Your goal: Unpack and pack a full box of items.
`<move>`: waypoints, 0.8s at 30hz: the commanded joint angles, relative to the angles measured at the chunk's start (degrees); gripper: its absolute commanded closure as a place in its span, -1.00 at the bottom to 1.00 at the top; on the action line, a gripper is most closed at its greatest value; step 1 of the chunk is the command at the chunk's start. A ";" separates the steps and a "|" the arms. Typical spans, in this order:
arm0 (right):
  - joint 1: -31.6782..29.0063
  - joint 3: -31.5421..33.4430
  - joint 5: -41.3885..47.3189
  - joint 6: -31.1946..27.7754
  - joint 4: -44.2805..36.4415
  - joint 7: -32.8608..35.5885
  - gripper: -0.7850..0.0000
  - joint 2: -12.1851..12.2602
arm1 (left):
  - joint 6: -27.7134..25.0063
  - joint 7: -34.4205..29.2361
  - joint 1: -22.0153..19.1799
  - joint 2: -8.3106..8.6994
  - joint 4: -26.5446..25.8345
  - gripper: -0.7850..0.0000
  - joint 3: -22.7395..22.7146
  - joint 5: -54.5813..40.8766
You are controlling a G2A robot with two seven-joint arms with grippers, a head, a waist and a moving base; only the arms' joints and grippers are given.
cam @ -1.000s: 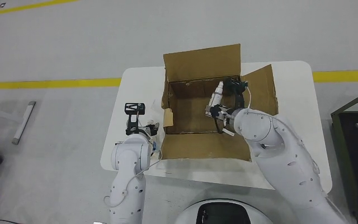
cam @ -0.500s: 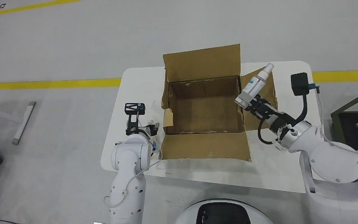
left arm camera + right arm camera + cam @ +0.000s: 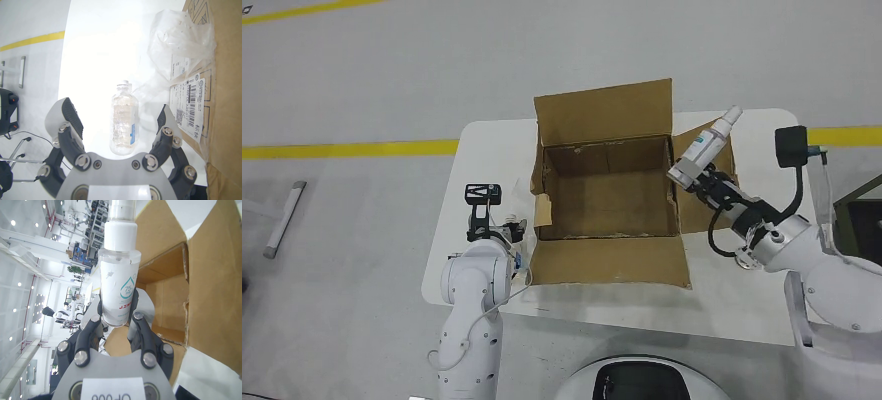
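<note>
The right claw [image 3: 704, 182] grips the spray bottle [image 3: 704, 148] above the right flap of the box [image 3: 607, 110]. The left claw [image 3: 119, 111] is open over a clear bottle [image 3: 122, 121], apparently lying on the counter [image 3: 742, 300] beside the box.

The spray bottle [image 3: 119, 283] wears a white label with a teal droplet sign, a percentage figure, and red and grey lettering. The cardboard box [image 3: 226, 56] bears a barcoded shipping label [image 3: 191, 109] and printed handling symbols [image 3: 201, 13]. The clear bottle [image 3: 123, 121] has a small blue label too faint to read.
</note>
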 commanded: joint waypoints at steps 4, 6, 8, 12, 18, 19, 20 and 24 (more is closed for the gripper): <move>-2.97 13.59 2.80 -0.57 -4.19 2.71 1.00 1.03 | 0.00 0.00 0.00 0.00 0.00 -1.00 0.00 0.00; -5.37 19.64 -2.08 -1.66 -4.99 6.19 1.00 1.86 | 0.00 0.00 0.00 0.00 0.00 -1.00 0.00 0.00; -8.53 24.55 -6.57 -2.53 -4.99 11.32 1.00 2.63 | 0.00 0.00 0.00 0.00 0.00 -1.00 0.00 0.00; -14.93 31.16 -16.74 -6.89 -2.70 21.85 1.00 4.10 | 0.00 0.00 0.00 0.00 0.00 -1.00 0.00 0.00; -21.49 30.12 -28.15 -14.85 -0.81 26.52 1.00 5.18 | 0.00 0.00 0.00 0.00 0.00 -1.00 0.00 0.00; -22.44 29.22 -30.11 -16.09 -0.76 27.41 1.00 5.33 | 0.00 0.00 0.00 0.00 0.00 -1.00 0.00 0.00; -22.91 28.41 -32.24 -16.90 -0.93 27.45 1.00 5.47 | 0.00 0.00 0.00 0.00 0.00 -1.00 0.00 0.00; -24.11 23.86 -40.19 -18.64 0.17 26.79 1.00 5.84 | 0.00 0.00 0.00 0.00 0.00 -1.00 0.00 0.00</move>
